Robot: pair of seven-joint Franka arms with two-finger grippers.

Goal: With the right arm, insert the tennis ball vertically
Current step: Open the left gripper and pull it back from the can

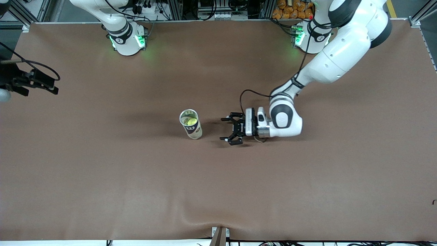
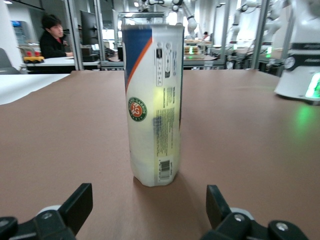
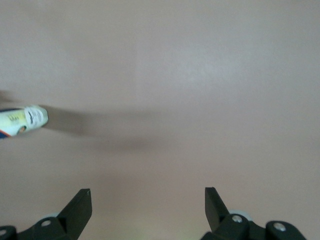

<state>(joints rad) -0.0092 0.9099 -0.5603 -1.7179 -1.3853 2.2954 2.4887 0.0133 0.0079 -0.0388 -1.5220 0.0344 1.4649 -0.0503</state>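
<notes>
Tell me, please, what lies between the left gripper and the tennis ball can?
Nothing: bare table separates the open left gripper from the can, as front and left wrist views show.

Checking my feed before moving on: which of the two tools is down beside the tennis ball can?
The left tool, open, low beside the upright tennis ball can on the left arm's side. The right tool, also open, hangs high over bare table.
</notes>
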